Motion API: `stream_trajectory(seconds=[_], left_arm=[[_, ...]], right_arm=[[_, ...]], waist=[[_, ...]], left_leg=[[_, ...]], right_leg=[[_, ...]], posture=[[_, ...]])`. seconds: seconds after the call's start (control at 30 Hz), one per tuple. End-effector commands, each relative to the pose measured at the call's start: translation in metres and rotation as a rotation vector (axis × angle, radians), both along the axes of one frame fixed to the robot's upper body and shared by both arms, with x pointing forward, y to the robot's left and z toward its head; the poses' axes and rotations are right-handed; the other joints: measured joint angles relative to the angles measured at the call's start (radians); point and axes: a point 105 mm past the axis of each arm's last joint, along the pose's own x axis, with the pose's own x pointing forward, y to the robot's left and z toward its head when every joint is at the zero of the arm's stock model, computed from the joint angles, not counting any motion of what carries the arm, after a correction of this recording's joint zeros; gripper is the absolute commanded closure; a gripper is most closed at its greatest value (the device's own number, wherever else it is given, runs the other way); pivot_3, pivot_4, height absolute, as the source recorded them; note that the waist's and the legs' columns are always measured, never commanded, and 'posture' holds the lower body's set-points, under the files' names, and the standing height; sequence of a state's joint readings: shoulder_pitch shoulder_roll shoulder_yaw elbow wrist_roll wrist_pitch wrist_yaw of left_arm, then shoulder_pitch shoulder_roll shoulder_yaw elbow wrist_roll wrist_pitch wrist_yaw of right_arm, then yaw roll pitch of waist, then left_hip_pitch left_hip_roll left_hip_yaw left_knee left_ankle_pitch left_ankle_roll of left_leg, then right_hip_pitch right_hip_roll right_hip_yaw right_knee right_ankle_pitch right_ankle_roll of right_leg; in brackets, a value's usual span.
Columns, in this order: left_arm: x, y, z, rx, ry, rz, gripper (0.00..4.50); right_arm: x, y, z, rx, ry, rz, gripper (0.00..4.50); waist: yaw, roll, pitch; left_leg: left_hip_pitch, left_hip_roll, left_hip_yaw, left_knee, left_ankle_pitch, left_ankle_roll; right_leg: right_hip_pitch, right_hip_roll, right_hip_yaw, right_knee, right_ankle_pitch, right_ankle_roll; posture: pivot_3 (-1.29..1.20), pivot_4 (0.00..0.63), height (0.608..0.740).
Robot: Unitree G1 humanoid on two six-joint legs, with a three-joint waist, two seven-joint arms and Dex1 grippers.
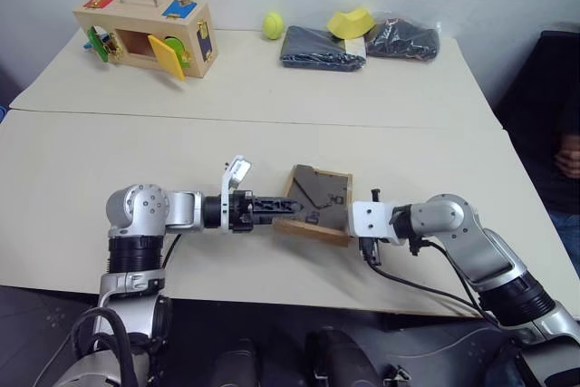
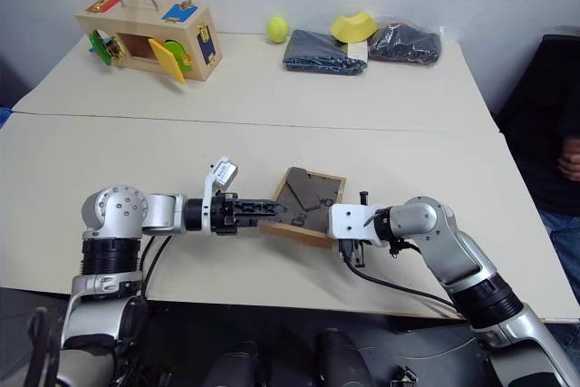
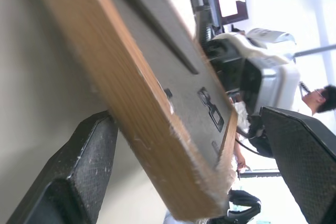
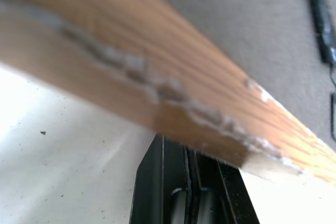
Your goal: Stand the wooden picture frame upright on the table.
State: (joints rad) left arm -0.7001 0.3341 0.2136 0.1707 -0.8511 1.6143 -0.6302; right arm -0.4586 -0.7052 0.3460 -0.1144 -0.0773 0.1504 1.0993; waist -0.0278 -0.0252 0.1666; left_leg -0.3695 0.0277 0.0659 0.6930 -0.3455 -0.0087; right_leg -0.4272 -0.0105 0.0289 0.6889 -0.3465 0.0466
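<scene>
Right gripper (image 2: 337, 222) clamped on wooden picture frame (image 2: 308, 207), held tilted back-up just above table (image 2: 272, 97) near its front edge. Left gripper (image 2: 272, 209) wide, straddling opposite edge. Risk: frame pivots, slips if left nudges it.

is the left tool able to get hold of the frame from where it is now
Probably yes. The open left tool already straddles the frame edge, one finger on each side, nothing between. The right tool is shut on the opposite edge.
</scene>
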Motion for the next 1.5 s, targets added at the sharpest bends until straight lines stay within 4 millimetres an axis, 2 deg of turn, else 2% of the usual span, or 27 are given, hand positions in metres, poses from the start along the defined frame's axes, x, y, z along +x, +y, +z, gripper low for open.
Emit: stream_trajectory(seconds=[0.03,0.13,0.3,0.4,0.5,0.67,0.7,0.8,0.9,1.0,1.03,1.13,1.3,1.4,1.5], left_arm=[[-0.001,-0.005,0.013,-0.048,-0.024,-0.031,0.05],[-0.001,-0.003,0.012,-0.035,-0.022,-0.031,0.05],[-0.003,-0.003,0.011,-0.025,-0.010,-0.050,0.05],[-0.002,-0.005,0.011,-0.023,-0.009,-0.052,0.62],[0.002,-0.009,0.007,-0.002,0.005,-0.047,1.56],[0.008,-0.002,0.007,-0.003,0.018,-0.013,2.99],[0.008,-0.001,0.007,-0.004,0.019,-0.012,3.19],[0.006,0.003,0.006,-0.002,0.010,-0.005,3.23],[0.001,0.010,0.011,-0.002,-0.028,-0.004,3.23],[-0.003,0.016,0.014,-0.006,-0.055,0.000,3.23],[-0.005,0.018,0.016,0.001,-0.073,-0.002,3.23],[-0.011,0.022,0.020,0.027,-0.131,-0.011,3.23],[-0.015,0.024,0.030,0.047,-0.232,-0.042,3.23],[-0.022,0.024,0.038,0.044,-0.294,-0.088,3.23],[-0.025,0.021,0.045,0.029,-0.329,-0.120,3.23]], right_arm=[[-0.002,0.000,-0.001,-0.038,-0.019,0.032,4.50],[-0.002,-0.005,-0.008,-0.098,-0.044,0.056,4.50],[-0.001,-0.001,-0.004,-0.060,-0.036,0.056,4.50],[0.000,0.000,-0.004,-0.059,-0.038,0.056,4.50],[0.000,0.001,-0.004,-0.046,-0.042,0.047,4.50],[-0.006,-0.003,0.003,0.006,-0.046,0.021,4.50],[-0.008,-0.006,0.005,0.016,-0.044,0.011,4.50],[-0.013,-0.020,0.015,0.036,-0.023,-0.033,4.50],[-0.019,-0.042,0.040,0.129,0.053,-0.114,3.90],[-0.025,-0.046,0.070,0.271,0.128,-0.154,2.94],[-0.024,-0.045,0.082,0.335,0.145,-0.171,2.63],[-0.022,-0.036,0.104,0.460,0.189,-0.183,1.64],[-0.006,-0.014,0.113,0.555,0.229,-0.193,0.00],[0.009,-0.002,0.114,0.605,0.246,-0.210,0.00],[0.015,0.013,0.114,0.637,0.281,-0.185,0.00]], waist=[[-0.002,0.000,0.000],[-0.003,0.000,0.000],[-0.002,0.000,0.000],[-0.002,0.000,0.000],[-0.002,0.000,0.000],[-0.001,0.000,0.000],[-0.001,0.000,0.000],[0.000,0.000,0.000],[0.001,0.000,0.001],[-0.003,0.000,0.001],[-0.004,0.000,0.001],[-0.009,0.000,0.002],[-0.002,0.000,0.002],[-0.003,0.000,0.002],[-0.003,0.000,0.002]], left_leg=[[0.000,0.000,0.000,0.000,0.000,0.000],[0.000,0.000,0.000,0.000,0.000,0.000],[0.000,0.000,0.000,0.000,0.000,0.000],[0.000,0.000,0.000,0.000,0.000,0.000],[0.000,0.000,0.000,0.000,0.000,0.000],[0.000,0.000,0.000,0.000,0.000,0.000],[0.000,0.000,0.000,0.000,0.000,0.000],[0.000,0.000,0.000,0.000,0.000,0.000],[-0.001,0.000,0.000,0.000,0.000,0.000],[0.000,0.000,0.000,0.000,0.000,0.000],[0.000,0.001,0.000,-0.001,0.000,-0.001],[0.000,0.001,-0.001,-0.001,0.001,-0.001],[0.000,0.000,-0.001,-0.002,0.001,-0.001],[-0.001,0.000,-0.001,-0.002,0.001,-0.001],[-0.001,0.000,-0.001,-0.003,0.001,-0.001]], right_leg=[[0.000,0.000,0.000,0.000,0.000,0.000],[0.000,0.000,0.000,0.000,0.000,0.000],[0.000,0.000,0.000,0.000,0.000,0.000],[0.000,0.000,0.000,0.000,0.000,0.000],[0.000,0.000,0.000,0.000,0.000,0.000],[0.000,0.000,0.000,0.000,0.000,0.000],[0.000,0.000,0.000,0.000,0.000,0.000],[0.000,0.000,0.000,0.000,0.000,0.000],[0.000,0.000,0.000,0.000,0.000,0.000],[0.000,0.000,0.000,0.000,0.000,0.000],[0.000,0.001,0.000,0.000,0.000,0.000],[-0.001,0.001,0.000,0.001,0.000,-0.001],[-0.001,0.000,0.000,0.000,-0.001,-0.001],[-0.001,0.000,0.000,0.000,-0.001,-0.001],[-0.002,0.000,0.000,-0.001,-0.001,-0.001]], posture=[[0.00,0.150,0.740],[0.00,0.150,0.740],[0.00,0.150,0.740],[0.00,0.150,0.740],[0.00,0.150,0.740],[0.00,0.150,0.740],[0.00,0.150,0.740],[0.00,0.150,0.740],[0.00,0.150,0.740],[0.00,0.150,0.740],[0.00,0.150,0.740],[0.00,0.150,0.740],[0.00,0.150,0.740],[0.00,0.150,0.740],[0.00,0.150,0.740]])
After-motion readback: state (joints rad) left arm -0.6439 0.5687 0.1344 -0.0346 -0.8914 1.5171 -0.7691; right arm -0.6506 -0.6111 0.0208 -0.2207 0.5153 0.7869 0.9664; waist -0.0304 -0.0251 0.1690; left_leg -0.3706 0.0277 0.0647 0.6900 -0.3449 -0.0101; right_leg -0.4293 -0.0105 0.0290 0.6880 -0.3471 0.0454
